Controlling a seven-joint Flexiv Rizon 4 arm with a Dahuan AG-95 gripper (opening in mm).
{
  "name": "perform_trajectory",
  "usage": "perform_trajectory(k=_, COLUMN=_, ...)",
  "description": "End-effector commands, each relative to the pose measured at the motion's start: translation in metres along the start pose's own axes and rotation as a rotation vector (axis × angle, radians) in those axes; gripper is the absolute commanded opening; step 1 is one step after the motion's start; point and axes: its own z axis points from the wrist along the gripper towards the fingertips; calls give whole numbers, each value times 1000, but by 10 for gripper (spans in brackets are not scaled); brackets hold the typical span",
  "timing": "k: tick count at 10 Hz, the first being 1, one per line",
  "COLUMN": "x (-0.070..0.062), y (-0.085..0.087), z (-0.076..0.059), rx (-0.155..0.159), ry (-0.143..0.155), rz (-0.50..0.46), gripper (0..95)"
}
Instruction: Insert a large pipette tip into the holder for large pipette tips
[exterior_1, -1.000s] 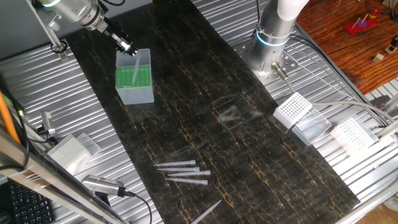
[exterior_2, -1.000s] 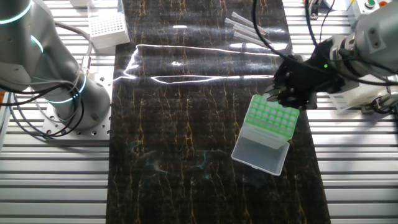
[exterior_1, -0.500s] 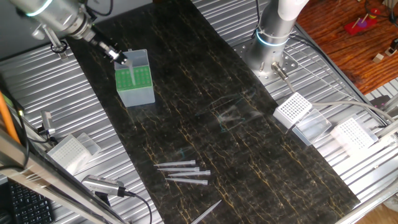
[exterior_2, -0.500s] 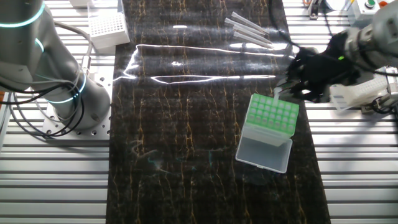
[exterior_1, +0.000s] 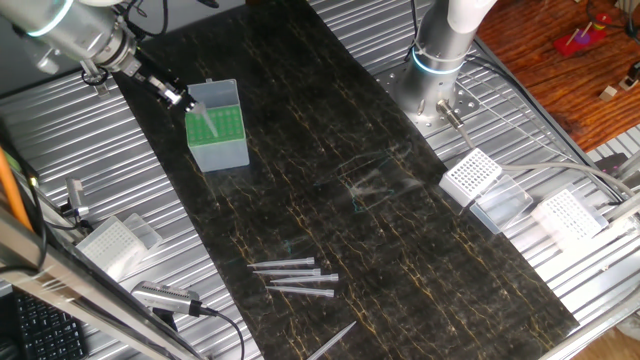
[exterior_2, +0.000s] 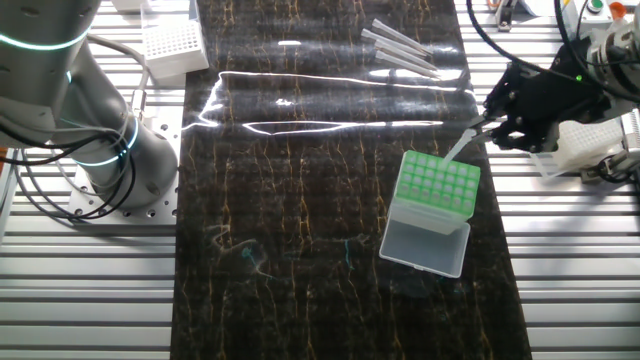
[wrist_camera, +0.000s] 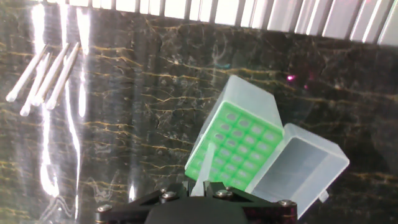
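Observation:
The holder for large pipette tips (exterior_1: 218, 132) is a pale box with a green perforated rack (wrist_camera: 239, 146) and its lid open (wrist_camera: 301, 171); it also shows in the other fixed view (exterior_2: 437, 190). My gripper (wrist_camera: 194, 186) is shut on a large pipette tip (wrist_camera: 205, 165), which slants with its fine point over the near edge of the green rack. In the fixed views the gripper (exterior_1: 176, 96) (exterior_2: 492, 122) is beside the holder and the tip (exterior_1: 203, 122) (exterior_2: 458, 148) leans down onto the rack's edge. Whether the point sits in a hole I cannot tell.
Several loose tips (exterior_1: 296, 274) (exterior_2: 402, 45) (wrist_camera: 43, 71) lie on the dark mat. White perforated racks (exterior_1: 470, 176) (exterior_1: 566, 214) (exterior_1: 108, 244) (exterior_2: 170, 44) stand on the metal table. A second arm's base (exterior_1: 436, 62) (exterior_2: 85, 120) is at the mat's edge.
My gripper has moved sideways off the top of the holder, away from the mat. The tip now slants from the gripper down to the rack's edge. The holder shifted slightly.

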Motion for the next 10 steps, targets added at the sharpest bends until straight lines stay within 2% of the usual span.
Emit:
perform_trajectory(k=1, x=0, y=-1, z=3, rx=-2, ry=-7, rz=-26, gripper=760)
perform_trajectory(k=10, x=-1, y=-1, z=3, rx=-6, ry=-8, rz=-50, gripper=760)
